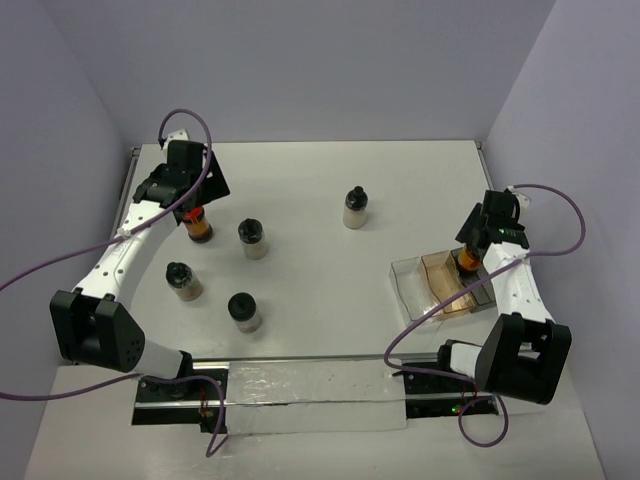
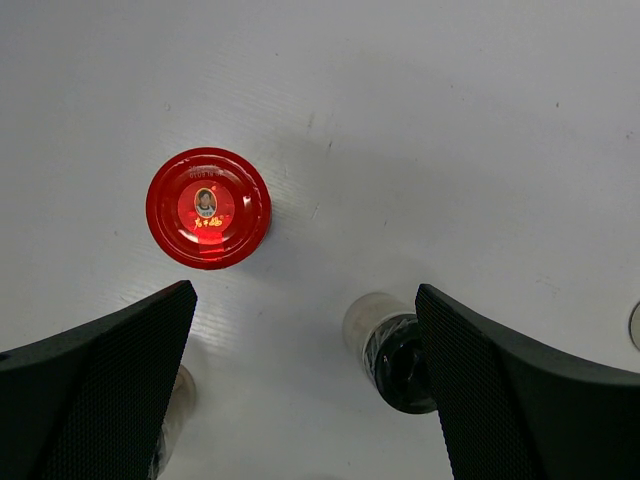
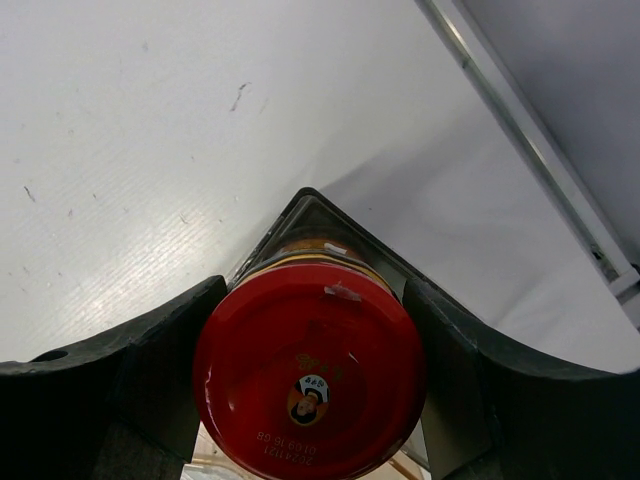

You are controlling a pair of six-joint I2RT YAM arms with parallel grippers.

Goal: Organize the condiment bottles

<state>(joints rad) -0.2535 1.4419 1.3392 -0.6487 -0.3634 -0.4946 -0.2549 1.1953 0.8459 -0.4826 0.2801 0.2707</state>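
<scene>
The left fingers (image 2: pixel 100 390) lay partly hidden beneath the black wrist housing in the top view. The left wrist view showed them, spread wide and holding nothing, with bare white table (image 2: pixel 450 120) between them.

The first small cylindrical jar with a red cap and orange-brown contents (image 1: pixel 199 226) stood upright at ten o'clock on the table, its top covered from above by the left wrist. In the wrist view only its round red cap (image 2: pixel 208 208) was seen, at eleven o'clock from the gap and apart from both fingers.

Four small black-capped jars with whitish or beige contents were seen whole only from the top: one at one o'clock (image 1: pixel 355 208), one at ten (image 1: pixel 253 238), one at nine (image 1: pixel 183 280) and one at eight (image 1: pixel 244 310). The left wrist view caught two such jars. One (image 2: pixel 398 362) was partly cut off by a finger, and the other (image 2: pixel 175 410) was almost wholly hidden, so its cap could not be made out.

At three o'clock, the second red-capped jar (image 1: pixel 467 262) was pinched by the right fingers (image 3: pixel 120 400) inside the clear rectangular plastic tray (image 1: pixel 408 283). From the top it was largely masked by the wrist. In the right wrist view its cap (image 3: pixel 310 370) was cut off at the bottom edge, with the fingers pressed against both sides. Whether its base touched the tray floor could not be told.
</scene>
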